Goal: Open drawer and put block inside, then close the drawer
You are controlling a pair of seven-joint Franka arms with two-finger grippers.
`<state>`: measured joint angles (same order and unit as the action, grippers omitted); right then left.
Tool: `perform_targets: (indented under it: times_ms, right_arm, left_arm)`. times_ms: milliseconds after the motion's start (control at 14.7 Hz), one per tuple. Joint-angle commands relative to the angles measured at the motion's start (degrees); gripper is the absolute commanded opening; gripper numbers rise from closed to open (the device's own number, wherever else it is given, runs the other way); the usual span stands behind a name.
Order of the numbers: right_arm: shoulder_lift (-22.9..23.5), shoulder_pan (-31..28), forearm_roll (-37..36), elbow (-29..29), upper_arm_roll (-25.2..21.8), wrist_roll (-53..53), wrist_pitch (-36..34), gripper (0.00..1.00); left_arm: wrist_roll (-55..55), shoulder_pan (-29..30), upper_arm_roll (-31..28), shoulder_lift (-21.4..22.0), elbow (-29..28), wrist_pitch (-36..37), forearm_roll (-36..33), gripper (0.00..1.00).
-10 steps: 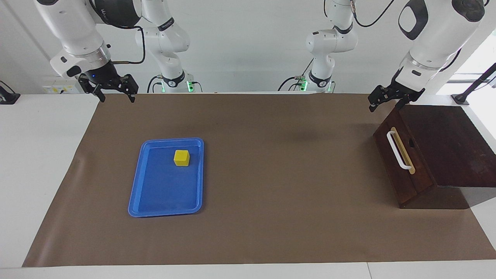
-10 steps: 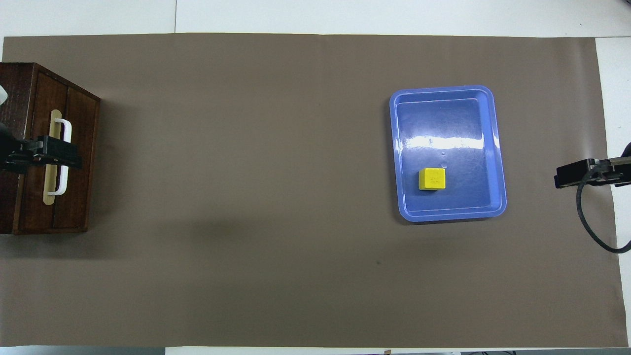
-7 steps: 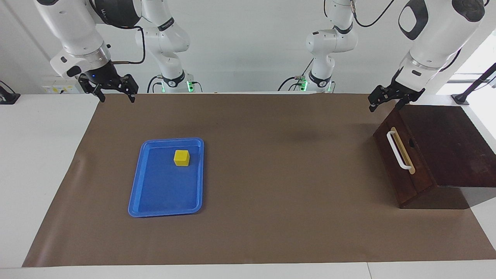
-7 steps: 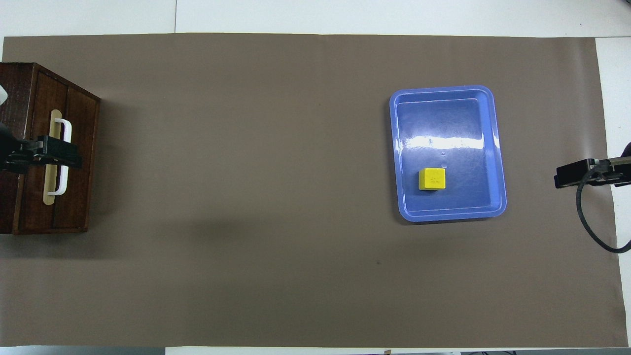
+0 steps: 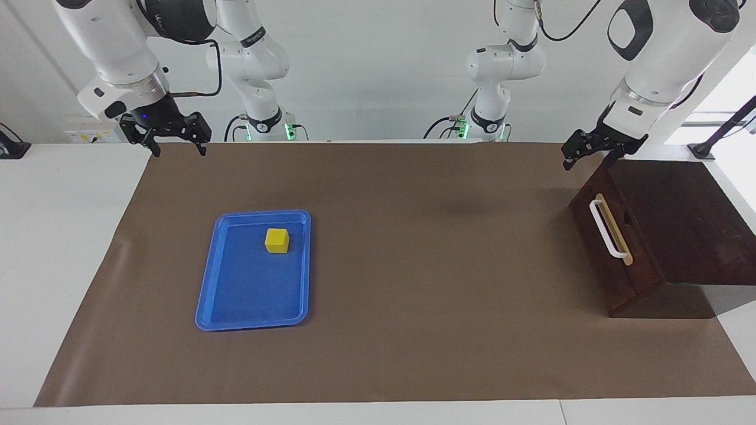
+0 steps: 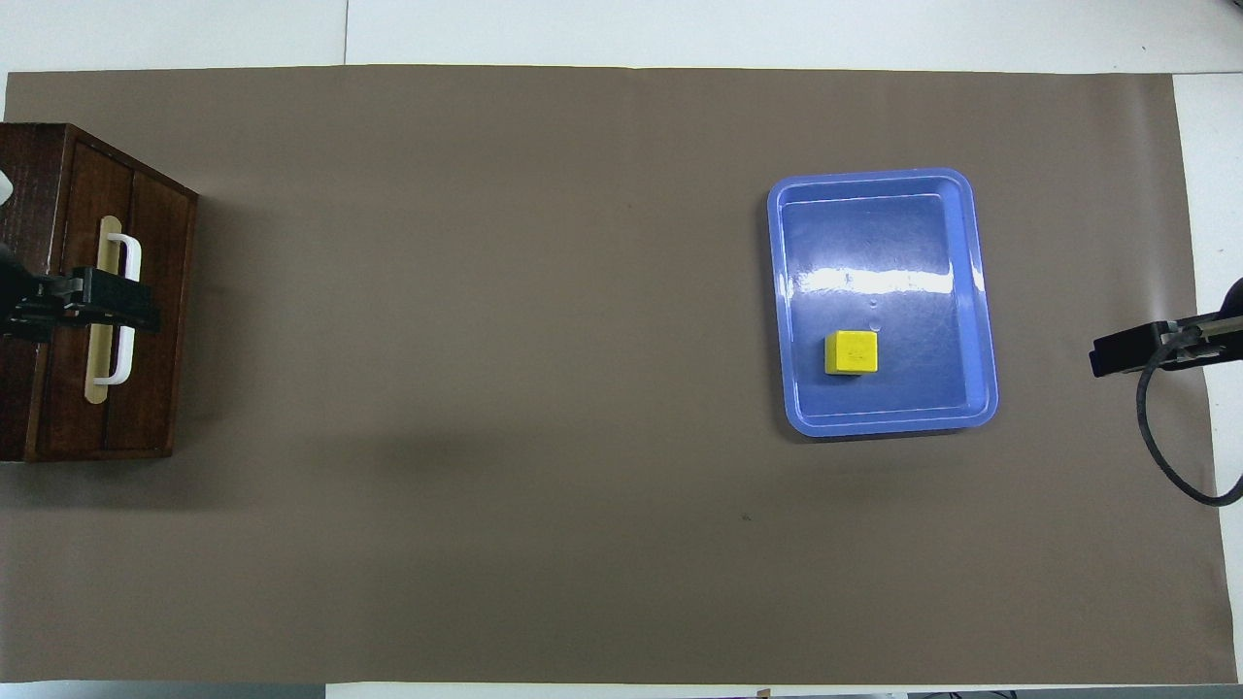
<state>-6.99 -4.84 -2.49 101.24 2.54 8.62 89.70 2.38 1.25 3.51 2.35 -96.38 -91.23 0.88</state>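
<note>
Sitting closed in its dark wooden box (image 5: pixel 679 230) at the left arm's end of the table, the drawer (image 5: pixel 608 242) looks like the stiffest part of this job: solid wood, probably sliding with some friction, so I would expect it to want a straight, steady pull along its own run, not a sideways tug. The sensible hold is the white bar handle (image 5: pixel 608 229) on the tan strip across its front, which stands proud enough for fingers to hook or pinch around. The block (image 5: pixel 276 240), a small yellow cube, rests inside the blue tray (image 5: pixel 207 295) toward the right arm's end of the table, at the part of the tray nearer to the robots; it looks light, rigid and smooth-faced, and two opposite flat faces should give a square pinch, though the glossy tray floor may let it skid if nudged first. The left gripper (image 5: pixel 590 154) hangs in the air over the middle of the box's handle side, its fingers spread wide, holding nothing and touching neither box nor handle. The right gripper (image 5: pixel 175 141) waits over the brown mat's edge by its own base, well apart from the tray, its fingers likewise spread wide and empty. Nothing of the task looks done yet.
</note>
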Motion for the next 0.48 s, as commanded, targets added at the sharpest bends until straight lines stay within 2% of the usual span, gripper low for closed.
perform_targets:
  times_ms: [0,272,408]
  right_arm:
    - [-2.66,-0.78,1.52,6.38,0.19,8.4,4.23,1.0]
    - [-5.22,-1.83,8.72,15.28,-0.17,24.93,11.44,1.0]
    - [-6.28,-1.48,10.82,18.71,-0.17,32.13,15.22,1.0]
  left_arm:
    - [-0.18,0.07,0.09,1.43,-3.45,-3.23,-0.26,1.0]
    - [-0.27,-1.34,0.62,0.47,-10.92,-15.53,-10.26,1.0]
    - [-0.27,-1.34,0.62,-1.98,-13.39,-21.51,-15.53,1.0]
